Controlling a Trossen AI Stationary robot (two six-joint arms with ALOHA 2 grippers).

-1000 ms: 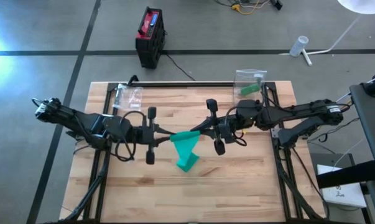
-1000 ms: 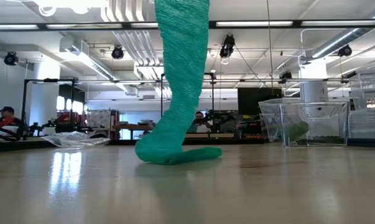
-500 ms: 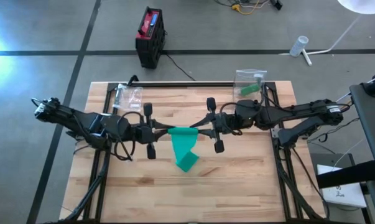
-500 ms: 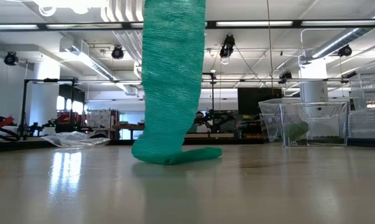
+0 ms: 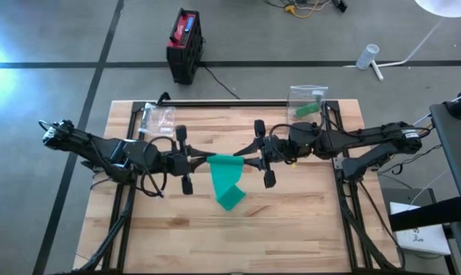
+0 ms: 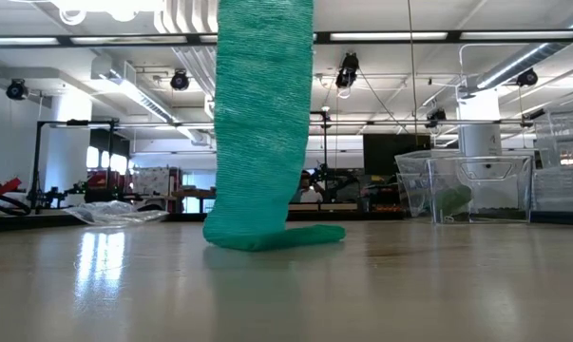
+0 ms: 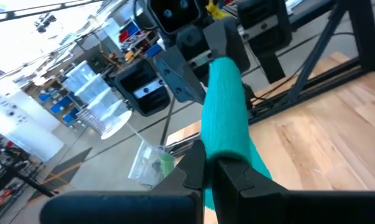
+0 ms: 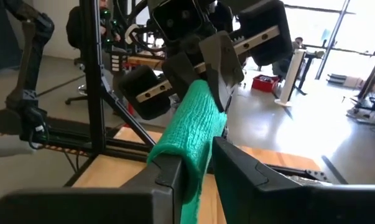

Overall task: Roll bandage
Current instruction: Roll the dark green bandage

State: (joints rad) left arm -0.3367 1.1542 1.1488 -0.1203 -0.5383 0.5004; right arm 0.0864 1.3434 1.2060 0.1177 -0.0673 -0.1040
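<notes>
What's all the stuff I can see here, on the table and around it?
Bandage: one, green, hanging at table centre between both hands, its lower end folded on the wood.
Table: one, light wood.
Plastic bag: one, clear with something green inside, far right corner.
Plastic bag: one, clear, far left corner.
Box: one, black and red, on the floor beyond the table.
People: several, far back in the room.
Left hand: one, dark, shut on the bandage's left edge.
Right hand: one, dark, at the bandage's right edge, fingers slightly apart around it.
</notes>
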